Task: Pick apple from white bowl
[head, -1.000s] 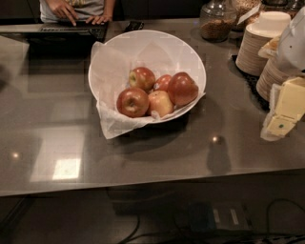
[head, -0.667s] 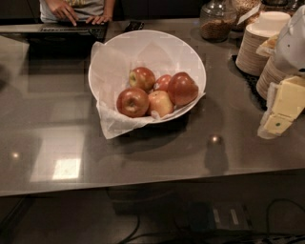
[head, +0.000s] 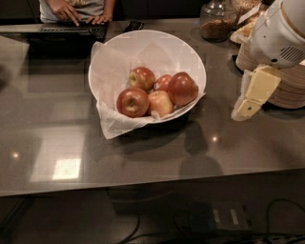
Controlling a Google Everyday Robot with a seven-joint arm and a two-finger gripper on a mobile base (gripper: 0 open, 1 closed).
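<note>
The white bowl (head: pixel 108 71), wide and lined with crinkled white paper, sits mid-table. Several apples lie in it. The apple (head: pixel 182 88), large, glossy and dark red, lies at the right side of the pile. A pale yellow-pink apple (head: pixel 160 103) touches it on the left, and a red-orange apple (head: pixel 132 102) with a stem dimple lies further left. Two more apples (head: pixel 143 77) lie behind. My gripper (head: pixel 244 110), cream-coloured under a white wrist, hangs to the right of the bowl, outside its rim, pointing down and left, apart from the apple.
A stack of beige paper plates (head: pixel 288 93) stands right behind the gripper. A glass jar (head: pixel 217 23) stands at the back right. A person's hands (head: pixel 71 10) rest on a laptop (head: pixel 71 31) at the back left. The table's front edge (head: pixel 143 188) runs below the bowl.
My gripper has moved left, closer to the bowl's right rim. The bowl and apples have not moved.
</note>
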